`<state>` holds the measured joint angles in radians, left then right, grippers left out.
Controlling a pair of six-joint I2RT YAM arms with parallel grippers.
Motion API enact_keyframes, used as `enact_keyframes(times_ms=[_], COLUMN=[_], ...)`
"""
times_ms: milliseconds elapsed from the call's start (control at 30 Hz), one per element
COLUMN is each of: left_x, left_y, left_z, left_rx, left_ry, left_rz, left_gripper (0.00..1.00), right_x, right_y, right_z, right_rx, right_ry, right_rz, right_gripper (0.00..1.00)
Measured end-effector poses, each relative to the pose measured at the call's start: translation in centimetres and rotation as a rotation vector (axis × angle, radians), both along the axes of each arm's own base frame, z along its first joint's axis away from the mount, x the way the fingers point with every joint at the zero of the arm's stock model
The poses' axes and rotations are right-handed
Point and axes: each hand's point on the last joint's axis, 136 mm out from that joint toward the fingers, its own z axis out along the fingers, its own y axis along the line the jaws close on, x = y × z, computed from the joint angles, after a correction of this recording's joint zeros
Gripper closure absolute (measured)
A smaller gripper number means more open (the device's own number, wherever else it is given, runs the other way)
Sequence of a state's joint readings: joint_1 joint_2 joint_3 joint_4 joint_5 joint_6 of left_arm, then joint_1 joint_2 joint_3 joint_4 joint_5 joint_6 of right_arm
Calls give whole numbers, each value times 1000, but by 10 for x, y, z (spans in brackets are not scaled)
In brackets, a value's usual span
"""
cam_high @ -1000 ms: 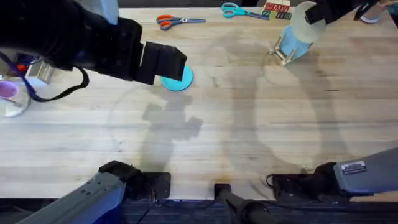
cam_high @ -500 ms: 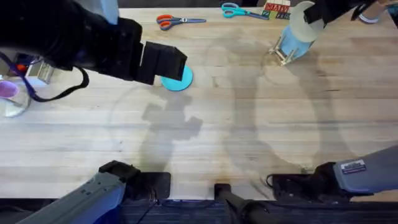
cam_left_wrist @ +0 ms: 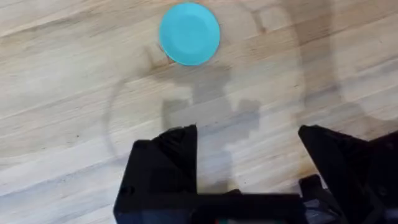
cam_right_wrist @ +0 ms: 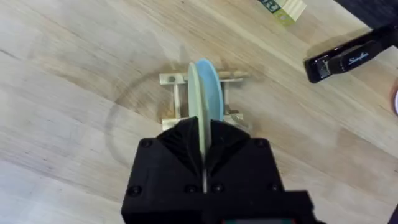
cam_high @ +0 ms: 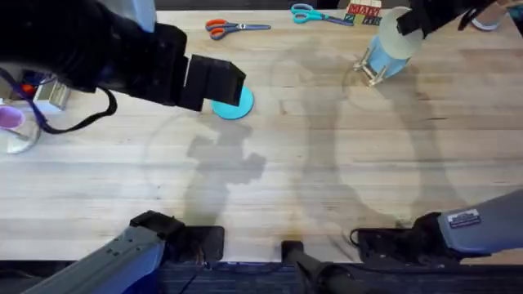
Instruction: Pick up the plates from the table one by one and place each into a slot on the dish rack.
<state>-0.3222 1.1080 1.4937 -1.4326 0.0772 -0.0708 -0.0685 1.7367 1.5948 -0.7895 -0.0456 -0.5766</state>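
Right hand (cam_right_wrist: pixel 204 149) is clamped on the cream plate (cam_right_wrist: pixel 198 93), holding it on edge just above the dish rack (cam_right_wrist: pixel 177 102), beside a sky-blue plate (cam_right_wrist: pixel 214 93) in the rack. Left hand (cam_left_wrist: pixel 249 162) hovers with fingers spread wide, the teal plate (cam_left_wrist: pixel 189 33) flat on the bench (cam_left_wrist: pixel 62 93) beyond it.

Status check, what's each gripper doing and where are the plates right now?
Left gripper open, above the teal plate flat on the table. Right gripper shut on the cream plate, edge-up over the dish rack. Nothing in the way.
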Motion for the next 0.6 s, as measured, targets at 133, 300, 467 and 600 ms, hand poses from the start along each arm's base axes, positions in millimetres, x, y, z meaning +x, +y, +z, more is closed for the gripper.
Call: enact_keyframes(times_ms=[133,300,467,600], left_x=[0,0,0,0], left_y=[0,0,0,0], left_z=[0,0,0,0], left_rx=[0,0,0,0], left_ry=[0,0,0,0], left_rz=[0,0,0,0], left_gripper=[8,8,8,8], right_x=[-1,-2,-3,-2], right_y=[0,0,0,2], right_z=[-5,-17,-19,-19], right_rx=[0,1,2,12], right_ry=[6,16,18,16], right_rz=[0,0,-1,6], right_gripper=[970,970,970,970])
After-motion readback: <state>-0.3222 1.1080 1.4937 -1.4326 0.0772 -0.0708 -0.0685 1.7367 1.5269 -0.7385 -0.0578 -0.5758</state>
